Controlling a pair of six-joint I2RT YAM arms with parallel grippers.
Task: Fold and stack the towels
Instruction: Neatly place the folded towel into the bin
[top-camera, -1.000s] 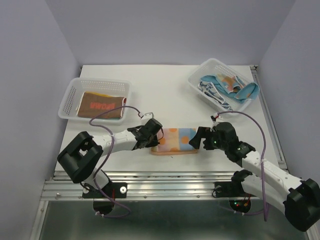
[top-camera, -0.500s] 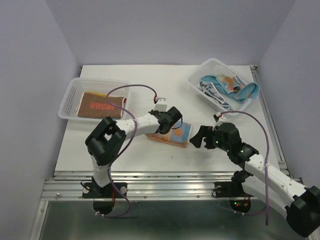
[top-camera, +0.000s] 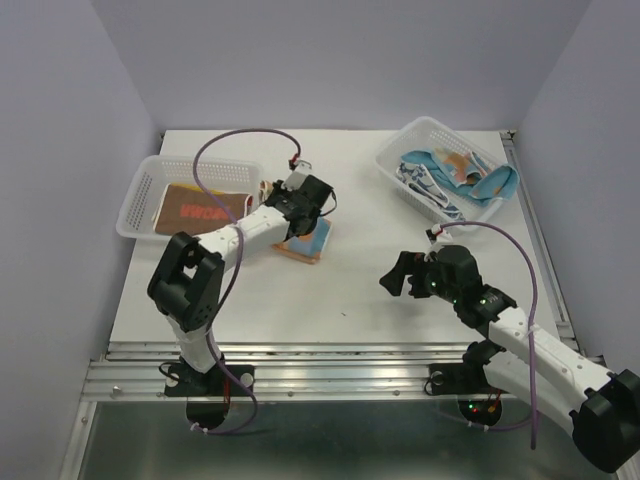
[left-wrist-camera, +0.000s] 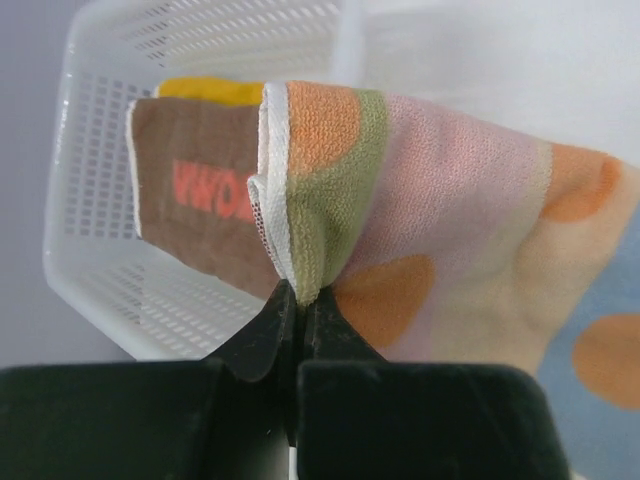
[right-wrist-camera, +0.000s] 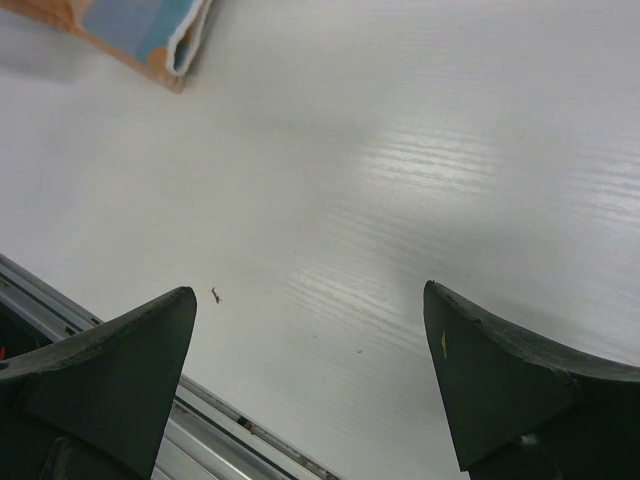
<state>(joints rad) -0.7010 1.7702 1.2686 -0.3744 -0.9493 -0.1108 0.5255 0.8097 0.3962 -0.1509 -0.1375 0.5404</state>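
Note:
My left gripper (top-camera: 283, 205) is shut on an edge of the folded pastel towel with orange dots (top-camera: 308, 238), close up in the left wrist view (left-wrist-camera: 440, 250), and holds it just right of the left basket (top-camera: 140, 195). That basket holds a folded brown towel with red lettering (top-camera: 200, 211) over a mustard yellow one (left-wrist-camera: 210, 90). My right gripper (top-camera: 392, 275) is open and empty over bare table; the pastel towel's corner shows at the top left of its view (right-wrist-camera: 140, 30). Crumpled blue-white and teal-edged towels (top-camera: 455, 175) lie in the right basket (top-camera: 405, 145).
Both white perforated baskets stand at the back of the table, left and right. A metal rail (top-camera: 330, 360) runs along the near edge. Purple walls close in the left and right sides.
My left gripper has carried the folded pastel towel from the table's middle front back and to the left, up beside the left basket. The right gripper stays open.

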